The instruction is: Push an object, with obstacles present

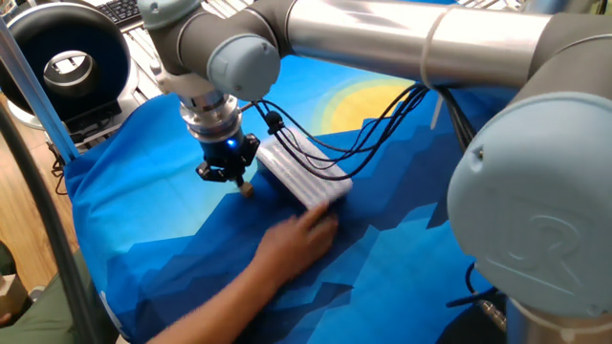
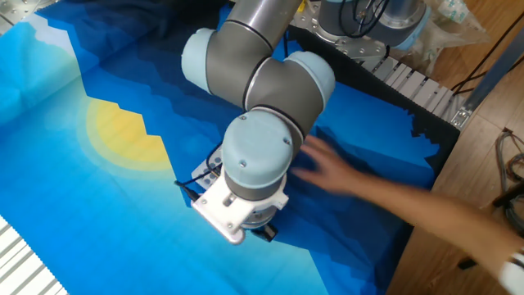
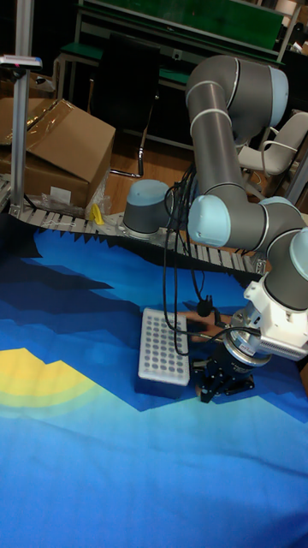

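The object, a tiny tan cube (image 1: 247, 189), lies on the blue cloth just right of my gripper's tips. My gripper (image 1: 228, 174) points down at the cloth with its dark fingers together and nothing held. Right beside it stands the obstacle, a white-topped box (image 1: 304, 173) with dark sides, blurred in this view. In the tall view the box (image 3: 162, 346) shows its grid of holes, and the gripper (image 3: 220, 386) stands to its right. In the other fixed view the arm's wrist (image 2: 250, 176) hides the cube, most of the box and most of the gripper.
A person's hand (image 1: 298, 235) reaches in from the lower left and touches the box's near end; the hand (image 2: 329, 171) also shows beside the wrist. A black round device (image 1: 65, 59) stands at the back left. Cables (image 1: 325, 134) hang over the box.
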